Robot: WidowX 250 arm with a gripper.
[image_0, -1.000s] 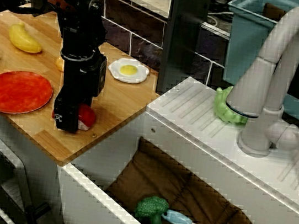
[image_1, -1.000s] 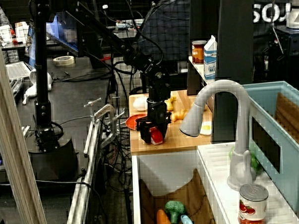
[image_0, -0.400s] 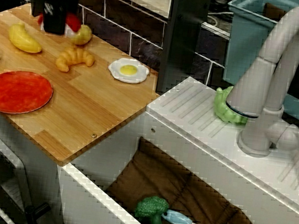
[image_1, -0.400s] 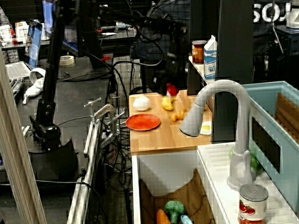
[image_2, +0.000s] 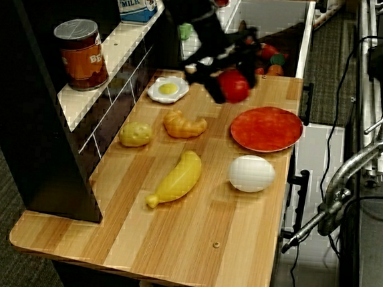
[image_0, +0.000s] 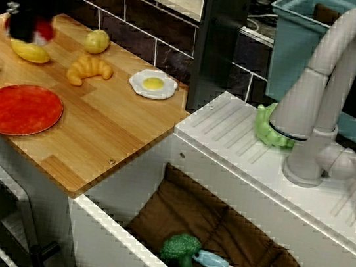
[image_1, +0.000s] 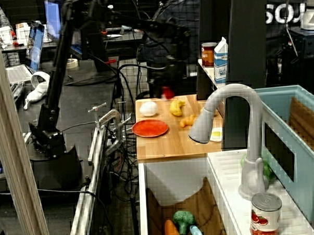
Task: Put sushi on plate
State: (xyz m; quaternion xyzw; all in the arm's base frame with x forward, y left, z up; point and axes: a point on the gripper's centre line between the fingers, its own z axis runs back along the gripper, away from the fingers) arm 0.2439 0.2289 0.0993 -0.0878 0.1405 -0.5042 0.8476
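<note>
Gripper (image_2: 225, 86) is closed on the sushi (image_2: 234, 85), held in the air above the wooden counter (image_2: 192, 217); arm is motion-blurred in all views, so exact finger contact can't be read. In the view from the counter end, sushi hangs just left of the plate (image_2: 266, 128), not yet over it. In the view across the sink, sushi (image_0: 41, 30) sits high, above the banana (image_0: 29, 52), with plate (image_0: 21, 109) nearer the front edge. Other items nearby: croissant (image_2: 184, 124), fried egg (image_2: 167, 88), white egg (image_2: 252, 173), potato (image_2: 136, 134). Risks, est.: release before centring over plate drops sushi on the rim or wood; fast travel may loosen a shallow grip; low descent could clip the white egg beside the plate.
</note>
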